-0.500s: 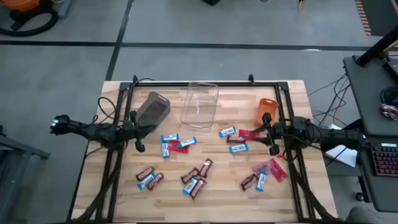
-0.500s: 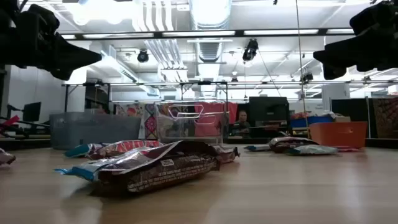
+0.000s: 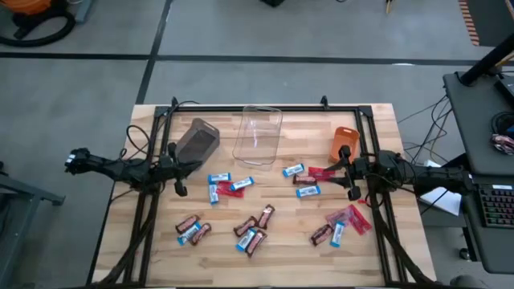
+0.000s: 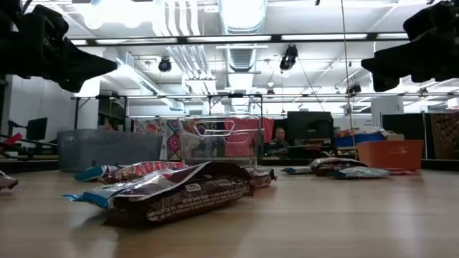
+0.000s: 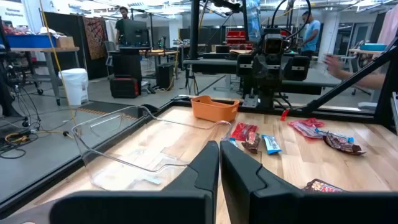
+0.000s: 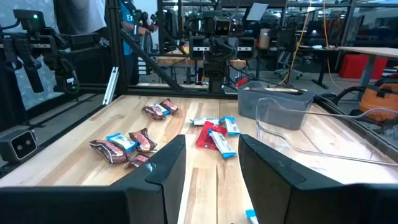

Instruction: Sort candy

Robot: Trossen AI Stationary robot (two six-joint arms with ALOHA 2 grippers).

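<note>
Small wrapped candy bars lie scattered on the wooden table (image 3: pixel 377 120): blue-and-white ones (image 3: pixel 218 178) (image 3: pixel 293 170), dark brown ones (image 3: pixel 265 215) (image 3: pixel 187 223) and red ones (image 3: pixel 321 172) (image 3: pixel 350 217). My left gripper (image 3: pixel 191 167) (image 5: pixel 219 168) hovers at the table's left side, shut and empty, pointing level toward the right. My right gripper (image 3: pixel 336 168) (image 6: pixel 211 165) hovers at the right side, open and empty, pointing level toward the left, high above the table. In the low view a brown bar (image 4: pixel 183 197) lies in front.
Three bins stand along the far side of the table: a grey one (image 3: pixel 197 140) at the left, a clear one (image 3: pixel 259 132) in the middle and an orange one (image 3: pixel 344 142) at the right. A black frame (image 3: pixel 265 107) borders the table. People stand in the room beyond.
</note>
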